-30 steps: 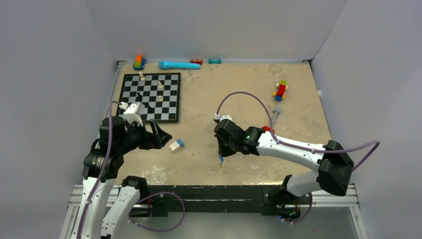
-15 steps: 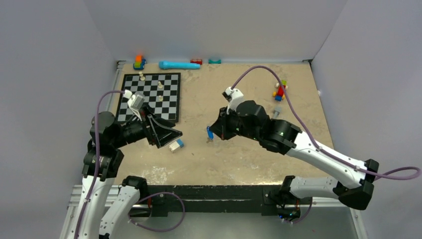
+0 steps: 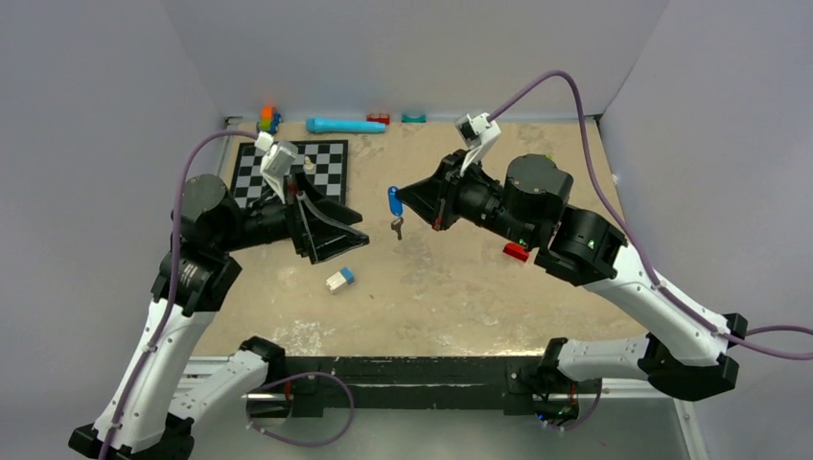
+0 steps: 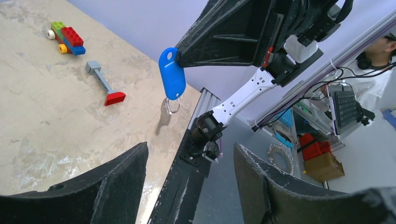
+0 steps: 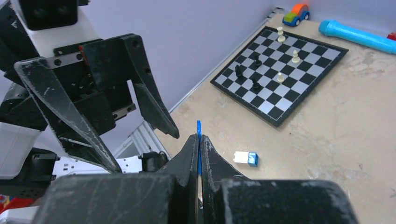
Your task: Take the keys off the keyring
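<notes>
Tiny pale silver key dangles off a small metal keyring under the blue plastic key tag, which the right fingers pinch tight, up in the air over mid-bench, left fingers gaping wide opposite.

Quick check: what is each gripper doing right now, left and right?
Left gripper: open, holding nothing.
Right gripper: shut on the blue key tag, with the silver key dangling below.
</notes>
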You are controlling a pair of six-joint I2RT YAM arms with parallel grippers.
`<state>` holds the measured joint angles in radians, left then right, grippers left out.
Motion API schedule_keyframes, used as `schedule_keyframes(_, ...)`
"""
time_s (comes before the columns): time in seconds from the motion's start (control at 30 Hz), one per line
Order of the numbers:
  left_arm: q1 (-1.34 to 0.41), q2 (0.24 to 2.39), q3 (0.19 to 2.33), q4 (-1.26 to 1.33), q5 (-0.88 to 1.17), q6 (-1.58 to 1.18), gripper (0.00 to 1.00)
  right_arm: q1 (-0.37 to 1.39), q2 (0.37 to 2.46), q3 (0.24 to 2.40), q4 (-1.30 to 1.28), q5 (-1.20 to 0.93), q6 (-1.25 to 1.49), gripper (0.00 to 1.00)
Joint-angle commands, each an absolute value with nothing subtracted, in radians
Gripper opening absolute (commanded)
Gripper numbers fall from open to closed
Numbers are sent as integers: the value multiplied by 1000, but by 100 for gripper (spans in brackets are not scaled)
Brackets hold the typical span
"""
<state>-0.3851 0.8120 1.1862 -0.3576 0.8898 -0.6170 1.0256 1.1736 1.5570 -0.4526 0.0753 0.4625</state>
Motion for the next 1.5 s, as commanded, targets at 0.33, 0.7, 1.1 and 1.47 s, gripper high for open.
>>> schedule_keyframes(0.33, -450, 908, 1354, -337, 879, -552, 65, 1029, 1215, 1681, -453, 4, 407, 0)
schedule_keyframes(0.7, -580, 1001, 1462, -475, 730, -421, 58, 1028, 1248, 1741, -480, -26, 398, 0)
schedule_keyframes(1.1, -592, 1025, 1510, -580, 644, -322, 82, 1028, 1228, 1737, -475, -55, 394, 0)
schedule_keyframes(1.47, -593, 1075, 1565, -603, 694, -310, 58, 1029, 1235, 1732, -467, -98, 391, 0)
